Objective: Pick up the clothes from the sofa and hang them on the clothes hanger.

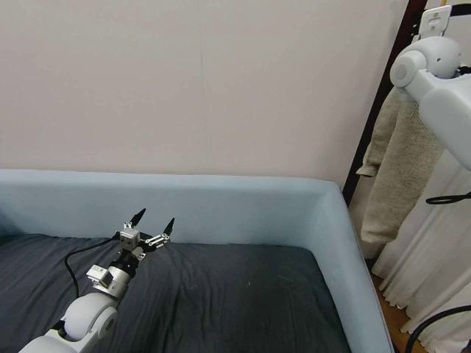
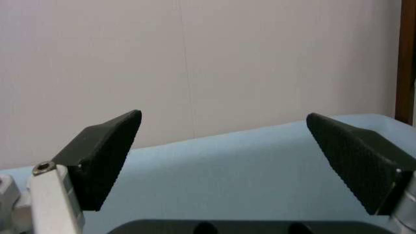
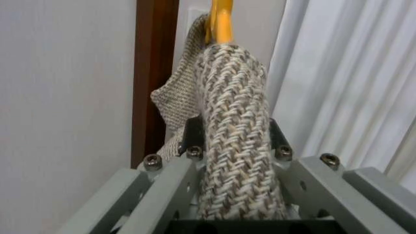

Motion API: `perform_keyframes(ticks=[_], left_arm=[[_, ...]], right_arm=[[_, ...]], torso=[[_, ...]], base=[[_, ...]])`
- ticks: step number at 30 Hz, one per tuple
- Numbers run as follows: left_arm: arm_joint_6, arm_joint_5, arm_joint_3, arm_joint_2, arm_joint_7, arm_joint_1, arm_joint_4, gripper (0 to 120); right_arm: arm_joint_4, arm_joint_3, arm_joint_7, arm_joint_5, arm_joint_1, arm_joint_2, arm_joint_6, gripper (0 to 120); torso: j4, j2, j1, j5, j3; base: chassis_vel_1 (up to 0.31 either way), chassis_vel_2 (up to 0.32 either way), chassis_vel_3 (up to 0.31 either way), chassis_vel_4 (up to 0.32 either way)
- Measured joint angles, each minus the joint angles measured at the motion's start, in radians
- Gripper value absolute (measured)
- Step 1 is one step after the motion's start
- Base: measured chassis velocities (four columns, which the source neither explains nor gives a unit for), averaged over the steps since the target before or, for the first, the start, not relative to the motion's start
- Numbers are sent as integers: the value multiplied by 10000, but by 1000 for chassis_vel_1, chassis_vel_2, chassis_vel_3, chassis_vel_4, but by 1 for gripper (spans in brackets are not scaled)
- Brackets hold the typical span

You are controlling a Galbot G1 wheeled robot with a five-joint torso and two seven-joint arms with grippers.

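A beige knit garment (image 1: 394, 169) hangs at the right, beside a dark wooden pole (image 1: 377, 110). My right arm (image 1: 436, 70) is raised in front of it. In the right wrist view the garment (image 3: 233, 97) runs up between the fingers of my right gripper (image 3: 234, 139), which is shut on it. The fabric drapes over a yellow hanger (image 3: 221, 22) above. My left gripper (image 1: 154, 218) hovers open over the sofa seat (image 1: 235, 301), holding nothing. In the left wrist view its fingers (image 2: 104, 151) point at the sofa's backrest.
The light blue sofa (image 1: 221, 206) has a dark grey seat and a raised right armrest (image 1: 346, 257). White curtains (image 1: 434, 257) hang behind the garment. A plain wall rises behind the sofa.
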Motion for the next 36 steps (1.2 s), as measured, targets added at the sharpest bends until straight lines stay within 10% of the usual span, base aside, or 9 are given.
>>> perform_keyframes(ticks=[23,31,36], left_arm=[[-180,-11,43,-90,19,-77,250,100],[-580,-63,-251,-301,-366,284,172,100],[-1036,-612,-805,-574,-521,1019,-455,100]], right_arm=[[-1243,395,98,-432,-318,680,193,9],[2193,749,-209,-1115,-1708,-896,867,38],[5468,2791,-1474,-1184,-4422,-2389,2899,58]], torso=[[-5,3,-2,-2,-2],[3,3,-1,-2,-3],[-5,3,-3,-1,-4]], base=[[0,0,0,0],[0,0,0,0],[0,0,0,0]])
